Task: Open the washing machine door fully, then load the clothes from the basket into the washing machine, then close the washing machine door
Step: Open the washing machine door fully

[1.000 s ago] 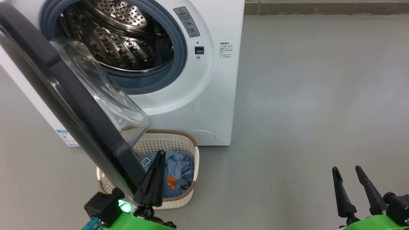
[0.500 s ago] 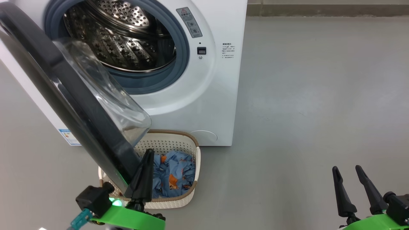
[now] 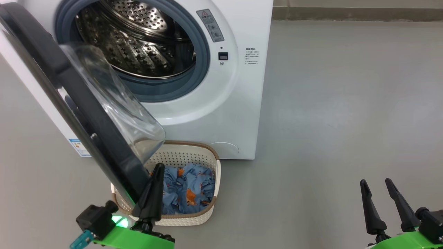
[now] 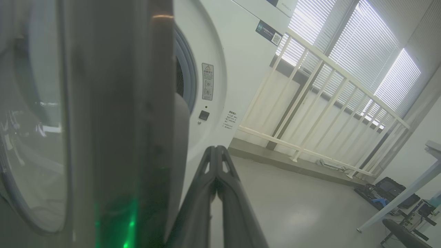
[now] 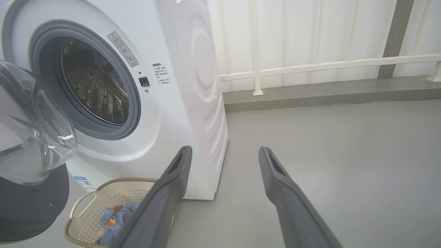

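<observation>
Now washing machine door [image 3: 79,110] is swung slightly wider by left fingers [image 3: 152,197], pressed together at its edge. Clothes [image 3: 187,186] in basket [image 3: 188,143] just right, more uncovered. Right fingers [image 3: 370,207] spread, idle. Door likely not fully opened.

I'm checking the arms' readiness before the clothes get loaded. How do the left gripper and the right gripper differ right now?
The left gripper is shut, fingers pressed together; the right gripper is open, fingers apart. The left gripper sits at the lower edge of the washing machine door, near the basket; the right gripper hangs above bare floor. Both are empty, with long dark fingers on green mounts.
</observation>
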{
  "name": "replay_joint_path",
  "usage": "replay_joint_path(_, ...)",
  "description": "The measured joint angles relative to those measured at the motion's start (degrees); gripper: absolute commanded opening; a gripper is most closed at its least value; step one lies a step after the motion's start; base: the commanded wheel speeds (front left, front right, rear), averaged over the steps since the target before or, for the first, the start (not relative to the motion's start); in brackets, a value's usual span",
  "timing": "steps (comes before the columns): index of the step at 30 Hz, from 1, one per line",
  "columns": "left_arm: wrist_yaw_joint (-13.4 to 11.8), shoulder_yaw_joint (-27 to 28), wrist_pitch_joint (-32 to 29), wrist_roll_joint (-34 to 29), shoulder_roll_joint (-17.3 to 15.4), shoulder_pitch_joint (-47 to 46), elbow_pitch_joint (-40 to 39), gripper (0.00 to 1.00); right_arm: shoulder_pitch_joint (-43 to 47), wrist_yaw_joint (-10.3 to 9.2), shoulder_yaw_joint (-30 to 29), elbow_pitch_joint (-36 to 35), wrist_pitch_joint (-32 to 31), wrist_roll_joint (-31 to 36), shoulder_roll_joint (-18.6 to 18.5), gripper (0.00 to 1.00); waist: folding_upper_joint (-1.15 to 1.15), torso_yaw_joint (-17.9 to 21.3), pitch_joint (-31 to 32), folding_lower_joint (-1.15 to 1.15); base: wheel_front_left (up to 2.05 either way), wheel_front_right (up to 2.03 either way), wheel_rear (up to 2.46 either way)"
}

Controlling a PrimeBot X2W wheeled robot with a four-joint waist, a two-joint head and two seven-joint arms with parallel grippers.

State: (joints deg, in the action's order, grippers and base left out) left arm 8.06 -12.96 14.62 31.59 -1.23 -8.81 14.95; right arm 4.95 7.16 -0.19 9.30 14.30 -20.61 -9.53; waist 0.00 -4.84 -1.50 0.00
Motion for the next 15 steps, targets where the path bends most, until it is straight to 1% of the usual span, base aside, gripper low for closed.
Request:
replay_joint_path(3,0.0,0.7,0.0,-0.1,0.1,0.9,-0.2,0.0,0.0,0.0,0.0,-0.2,0.0,0.0,-0.1,1.0,0.0,-0.5,0.2,0.0,0.0,0.0,0.0)
replay_joint_path(7,0.0,1.5,0.0,-1.8,0.1,1.8,-0.4,0.0,0.0,0.0,0.1,-0.4,0.0,0.0,-0.1,1.0,0.0,-1.4,0.3,0.0,0.0,0.0,0.0)
replay_joint_path(15,0.0,2.5,0.0,-3.6,0.0,3.7,-1.2,0.0,0.0,0.0,0.1,-0.4,0.0,0.0,-0.1,1.0,0.0,-4.0,0.4,0.0,0.0,0.0,0.0)
